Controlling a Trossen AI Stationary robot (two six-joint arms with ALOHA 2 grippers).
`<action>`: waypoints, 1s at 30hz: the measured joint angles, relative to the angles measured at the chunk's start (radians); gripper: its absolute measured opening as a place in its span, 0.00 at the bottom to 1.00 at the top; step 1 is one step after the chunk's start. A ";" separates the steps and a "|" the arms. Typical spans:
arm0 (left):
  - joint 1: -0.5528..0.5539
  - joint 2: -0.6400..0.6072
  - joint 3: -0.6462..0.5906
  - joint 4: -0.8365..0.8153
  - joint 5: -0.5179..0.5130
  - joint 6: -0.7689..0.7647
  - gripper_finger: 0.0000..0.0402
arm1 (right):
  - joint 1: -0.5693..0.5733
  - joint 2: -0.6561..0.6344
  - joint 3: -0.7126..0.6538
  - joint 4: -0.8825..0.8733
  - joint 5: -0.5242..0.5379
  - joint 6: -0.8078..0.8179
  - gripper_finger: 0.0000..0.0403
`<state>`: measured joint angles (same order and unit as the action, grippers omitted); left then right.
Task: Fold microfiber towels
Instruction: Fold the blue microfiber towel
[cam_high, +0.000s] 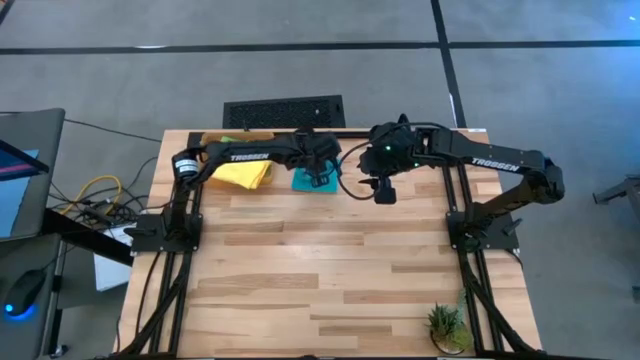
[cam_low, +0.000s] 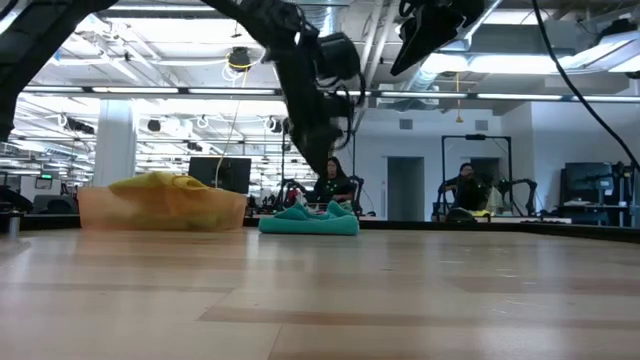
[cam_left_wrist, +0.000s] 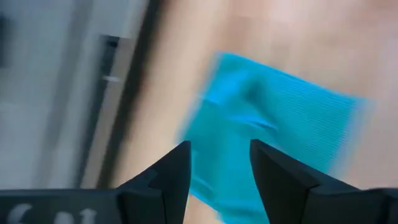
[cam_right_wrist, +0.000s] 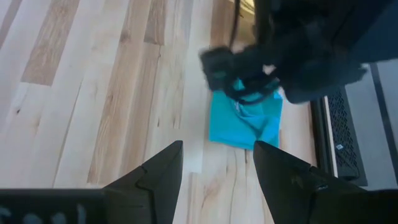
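Observation:
A teal microfiber towel (cam_high: 303, 182) lies folded small on the table's far middle; it shows as a low, lumpy bundle (cam_low: 308, 222) in the low view. My left gripper (cam_left_wrist: 217, 168) hangs open just above it (cam_left_wrist: 273, 118), pointing down at a slant. I see no contact between its fingers and the cloth. My right gripper (cam_right_wrist: 217, 162) is open and empty, higher up and to the right (cam_high: 385, 192), looking down on the teal towel (cam_right_wrist: 245, 121) and the left hand. A yellow towel (cam_high: 245, 172) lies heaped at the far left.
The yellow towel rests in an orange tray (cam_low: 100, 210) at the far left. A black grille (cam_high: 283, 112) lies beyond the table's far edge. A small potted plant (cam_high: 447, 325) stands at the near right corner. Bare wood fills the table's near half. People sit in the room behind.

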<state>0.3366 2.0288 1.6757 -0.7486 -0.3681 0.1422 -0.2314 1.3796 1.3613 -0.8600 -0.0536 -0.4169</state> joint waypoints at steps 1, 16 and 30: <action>-0.001 -0.002 0.020 -0.049 0.060 -0.011 0.39 | 0.000 0.000 0.000 0.001 0.000 0.000 0.55; 0.040 0.002 -0.118 -0.115 0.373 -0.053 0.35 | 0.000 0.000 0.000 0.004 0.000 -0.001 0.55; 0.063 0.002 -0.173 0.081 0.173 -0.019 0.35 | 0.000 0.000 0.000 0.008 0.001 -0.001 0.55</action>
<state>0.3994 2.0308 1.5024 -0.6672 -0.1948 0.1232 -0.2314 1.3796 1.3613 -0.8524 -0.0528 -0.4179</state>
